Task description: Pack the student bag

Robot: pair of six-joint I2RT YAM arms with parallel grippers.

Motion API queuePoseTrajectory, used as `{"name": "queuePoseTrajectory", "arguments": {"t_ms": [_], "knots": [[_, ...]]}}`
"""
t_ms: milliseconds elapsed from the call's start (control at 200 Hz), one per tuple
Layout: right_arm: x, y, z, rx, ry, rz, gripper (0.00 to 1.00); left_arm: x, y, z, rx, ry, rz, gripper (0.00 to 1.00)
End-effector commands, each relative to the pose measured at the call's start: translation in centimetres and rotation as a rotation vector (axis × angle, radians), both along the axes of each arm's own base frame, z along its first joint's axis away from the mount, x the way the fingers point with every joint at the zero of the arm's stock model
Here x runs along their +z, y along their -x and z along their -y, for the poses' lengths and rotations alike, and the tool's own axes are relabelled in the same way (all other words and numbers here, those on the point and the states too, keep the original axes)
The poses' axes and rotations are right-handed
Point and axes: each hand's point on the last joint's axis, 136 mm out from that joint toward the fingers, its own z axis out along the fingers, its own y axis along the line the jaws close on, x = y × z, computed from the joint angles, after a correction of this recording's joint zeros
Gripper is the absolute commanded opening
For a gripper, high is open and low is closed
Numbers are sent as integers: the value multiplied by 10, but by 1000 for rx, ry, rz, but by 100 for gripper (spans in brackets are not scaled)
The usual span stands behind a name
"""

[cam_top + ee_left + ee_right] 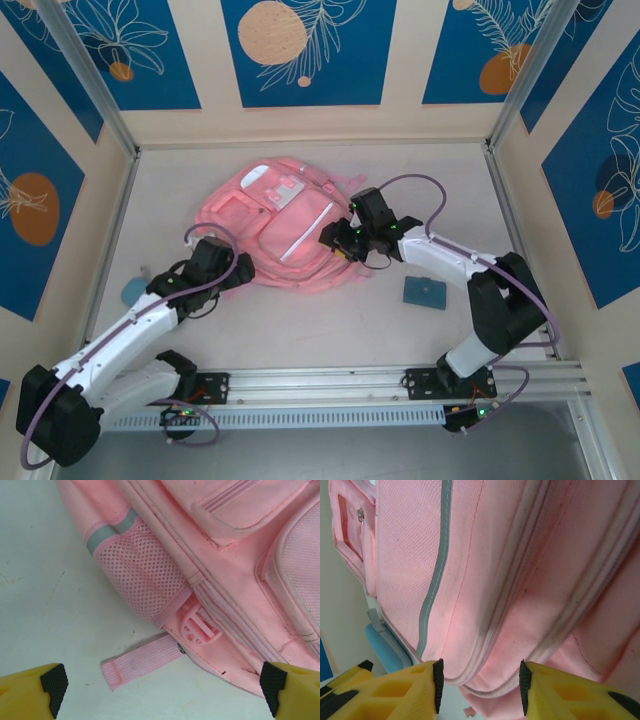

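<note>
The pale tabletop (300, 330), walled by blue-and-cream panels, carries the student bag (285, 225), a large pink backpack lying flat near the middle with its front pockets and white zipper trim facing up. Two white-and-black arms reach in from the near rail to its lower corners. The left claw (238, 274) hovers at the bag's near-left corner, and its yellow, black-tipped fingers (54, 684) are spread wide apart above the bag's edge and a loose strap end, with nothing gripped between them. The right claw (342, 240) sits against the bag's right edge; from the right wrist its pads (438, 682) stand on either side of a zippered fold of pink fabric, though whether they actually bite it cannot be told. A small teal case (425, 291) lies apart to the right. At the left corner a mesh side pocket (140, 575), a loose pink strap end (142, 660) and a round pink buckle (199, 626) show.
</note>
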Motion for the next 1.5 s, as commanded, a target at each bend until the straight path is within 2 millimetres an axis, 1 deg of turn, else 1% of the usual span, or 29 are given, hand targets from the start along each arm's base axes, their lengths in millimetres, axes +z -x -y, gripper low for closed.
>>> {"name": "queuePoseTrajectory", "arguments": {"t_ms": [0,105,230,315,350,415,495,540,635,745,845,945,970,1040,1170,1275,1340,1495], "knots": [[4,-5,-12,-9,-43,-32,45,-6,-1,1,12,41,-11,100],[-2,-7,-18,7,-46,-54,41,-8,-2,1,13,50,-18,100],[-11,-9,-24,21,-57,-91,39,-10,-1,2,11,67,-32,100],[-13,-10,-30,29,-85,-104,37,-10,-1,0,21,80,-33,100],[-13,-10,-32,34,-99,-109,36,-9,-1,0,23,85,-32,100],[-12,-13,-34,40,-125,-107,29,-11,-1,2,21,101,-40,100],[-2,-17,-36,45,-170,-86,21,-14,-2,7,0,126,-50,100],[7,-20,-36,48,-199,-66,16,-17,-3,13,-25,146,-54,100],[32,-30,-34,54,-262,-12,11,-23,-4,22,-72,175,-44,100],[64,-42,-31,65,-332,36,8,-32,-3,31,-155,165,-43,99],[88,-49,-32,81,-391,61,6,-39,-4,41,-249,153,-46,92],[109,-55,-33,93,-431,92,5,-44,-5,53,-331,163,-39,79],[113,-56,-33,95,-439,97,5,-44,-6,55,-346,165,-32,75],[124,-60,-33,99,-456,115,5,-47,-8,59,-374,168,-10,64],[136,-65,-32,95,-479,130,5,-49,-15,65,-408,165,41,50],[144,-68,-33,98,-493,139,5,-50,-21,67,-427,149,65,46],[144,-68,-33,100,-496,137,5,-51,-26,67,-436,125,80,46],[145,-70,-32,95,-500,133,5,-55,-35,68,-467,84,109,41]]}}
